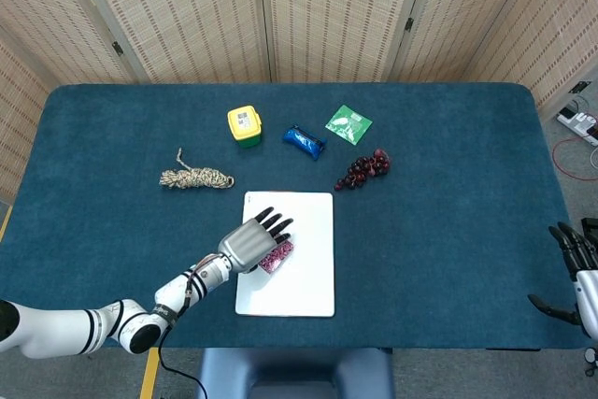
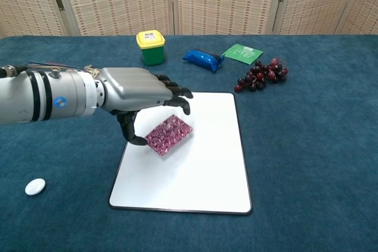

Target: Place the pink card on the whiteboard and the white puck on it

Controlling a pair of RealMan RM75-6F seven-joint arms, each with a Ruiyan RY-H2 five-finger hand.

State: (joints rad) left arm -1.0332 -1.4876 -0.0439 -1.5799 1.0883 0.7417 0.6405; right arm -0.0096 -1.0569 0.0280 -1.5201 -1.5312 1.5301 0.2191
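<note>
My left hand [image 1: 254,242] [image 2: 139,90] hovers over the left half of the whiteboard [image 1: 308,231] [image 2: 201,163]. It holds the pink patterned card [image 1: 277,257] [image 2: 169,134] between the thumb and the fingers, tilted, just above the board. The white puck [image 2: 35,186] lies on the blue cloth near the front left corner, well left of the board; in the head view my forearm hides it. My right hand [image 1: 577,273] hovers at the table's right edge, fingers apart, holding nothing.
Behind the whiteboard lie a coiled rope [image 1: 195,177], a yellow-lidded green jar [image 1: 245,125] [image 2: 151,46], a blue packet [image 1: 305,140] [image 2: 202,59], a green packet [image 1: 348,124] [image 2: 243,53] and a bunch of dark grapes [image 1: 363,169] [image 2: 261,74].
</note>
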